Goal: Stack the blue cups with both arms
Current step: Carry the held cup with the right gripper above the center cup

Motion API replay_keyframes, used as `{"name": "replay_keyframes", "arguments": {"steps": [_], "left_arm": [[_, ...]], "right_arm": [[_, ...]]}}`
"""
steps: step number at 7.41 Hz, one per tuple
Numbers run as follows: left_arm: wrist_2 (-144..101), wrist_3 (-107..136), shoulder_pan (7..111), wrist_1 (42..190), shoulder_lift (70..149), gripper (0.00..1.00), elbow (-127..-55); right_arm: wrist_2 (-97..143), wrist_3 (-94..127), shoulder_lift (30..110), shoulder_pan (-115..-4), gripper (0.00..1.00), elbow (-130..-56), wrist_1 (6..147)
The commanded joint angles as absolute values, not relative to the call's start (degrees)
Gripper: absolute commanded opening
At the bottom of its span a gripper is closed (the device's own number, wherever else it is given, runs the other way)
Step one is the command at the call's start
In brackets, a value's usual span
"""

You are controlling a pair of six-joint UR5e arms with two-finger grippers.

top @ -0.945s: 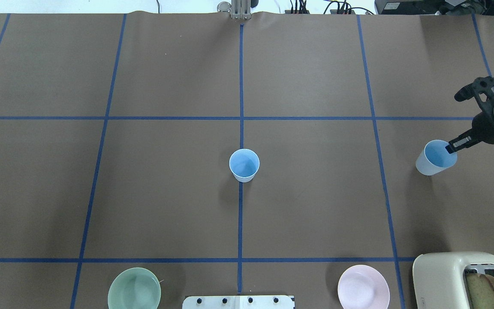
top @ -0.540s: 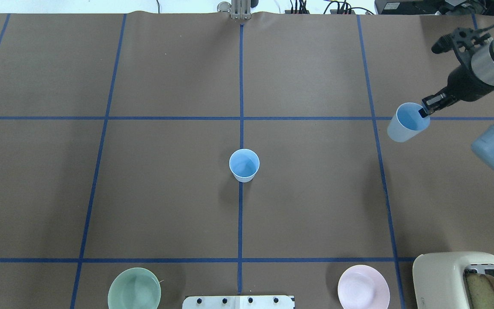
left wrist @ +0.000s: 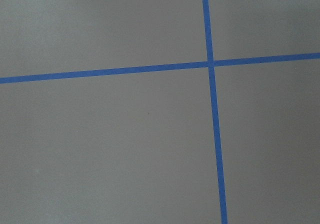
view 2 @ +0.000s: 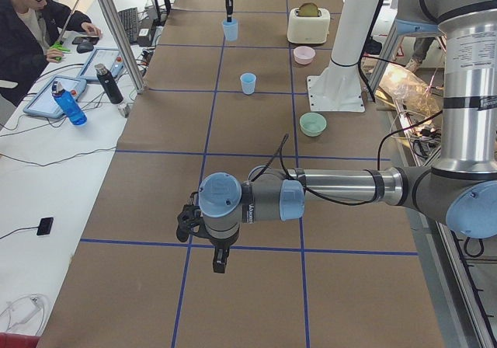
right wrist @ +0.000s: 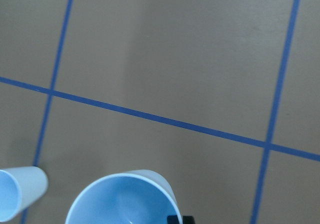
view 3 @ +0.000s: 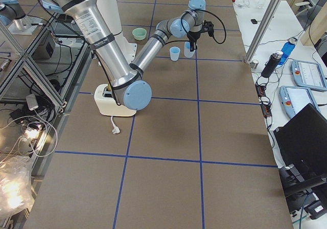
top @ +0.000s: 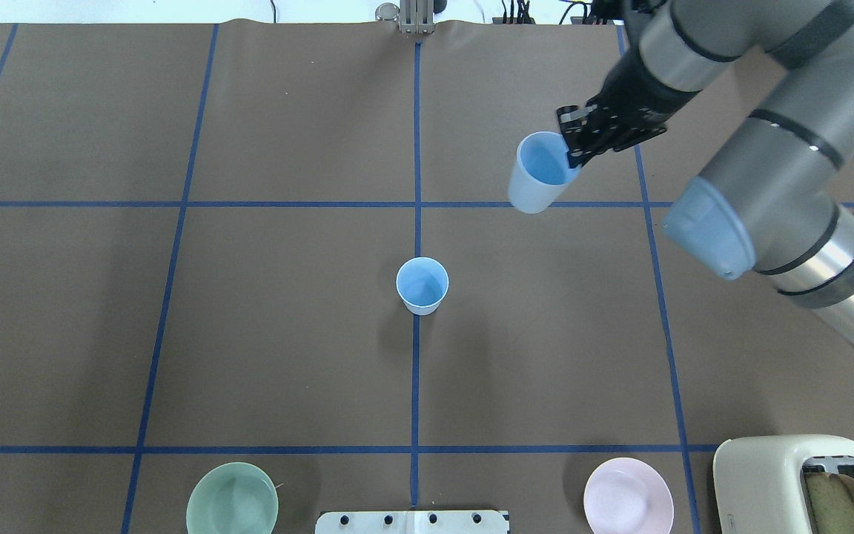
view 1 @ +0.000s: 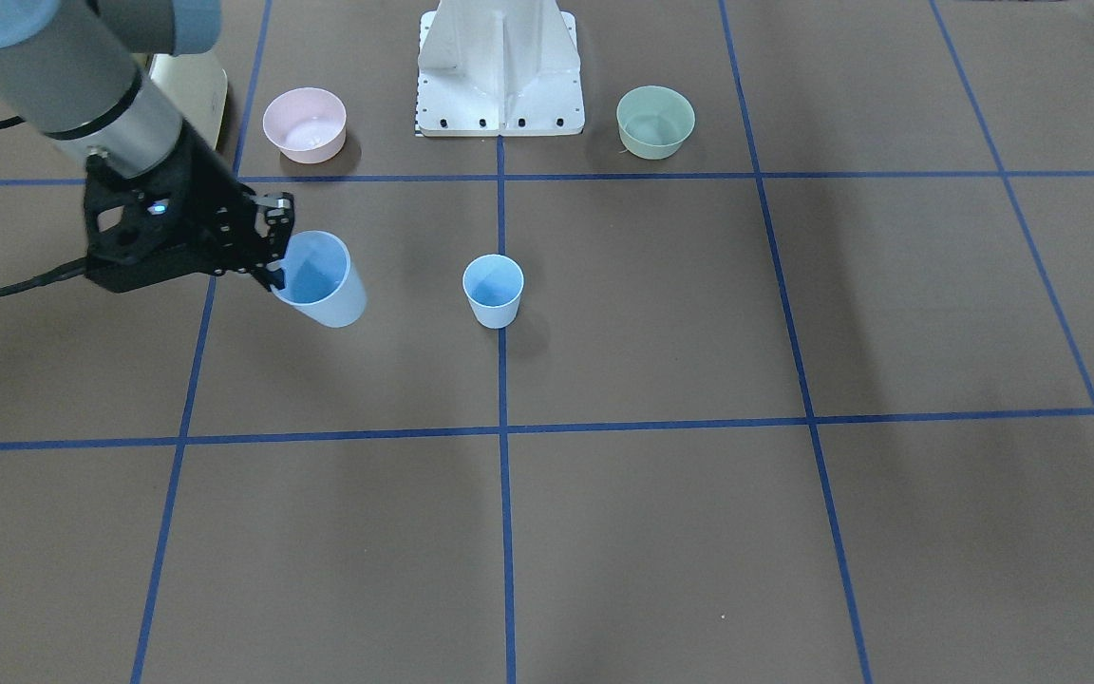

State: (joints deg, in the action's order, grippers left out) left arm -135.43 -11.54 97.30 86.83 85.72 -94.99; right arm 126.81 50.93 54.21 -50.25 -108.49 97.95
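Near edge, by the robot: pale-green plastic bowl (top: 233, 500) on the left, pale-pink plastic bowl (top: 628, 495) on the right, neither part of the job. Middle of the brown paper-covered table (top: 286, 319): one pale-blue tapered plastic cup (top: 422, 285) stands upright on the centre tape line, empty. Farther, to the right: second pale-blue tapered plastic cup (top: 538, 174) hangs tilted above the table, rim pinched by the right pincer (top: 574, 152). Left pincer (view 2: 220, 259) hovers over bare table well to the left; spread wide open. Judged progress: pickup done; carry across, alignment, lowering into the standing cup and release remain.
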Motion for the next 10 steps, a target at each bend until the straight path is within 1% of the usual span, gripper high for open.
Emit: {"name": "replay_keyframes", "arguments": {"steps": [1, 2, 3, 7, 10], "left_arm": [[-135.26, -11.51, 97.29, 86.84, 85.69, 0.98, -94.83], [-135.18, -11.6, 97.29, 86.84, 85.69, 0.98, -94.83], [-135.18, -11.6, 97.29, 86.84, 85.35, 0.98, -94.92], [-135.18, -11.6, 97.29, 86.84, 85.34, 0.98, -94.92], [-135.18, -11.6, 97.21, 86.84, 85.34, 0.98, -94.92]], "right_arm": [[119.29, 62.82, 45.13, -40.9, 0.0, -105.14, 102.27], [116.31, 64.58, 40.82, -37.82, 0.0, -102.51, 107.0], [112.97, 67.47, 40.09, -34.92, 0.0, -101.0, 107.22], [109.34, 67.85, 40.52, -31.64, 0.0, -97.83, 107.23], [109.07, 67.85, 41.65, -30.76, 0.0, -97.47, 107.23]]}}
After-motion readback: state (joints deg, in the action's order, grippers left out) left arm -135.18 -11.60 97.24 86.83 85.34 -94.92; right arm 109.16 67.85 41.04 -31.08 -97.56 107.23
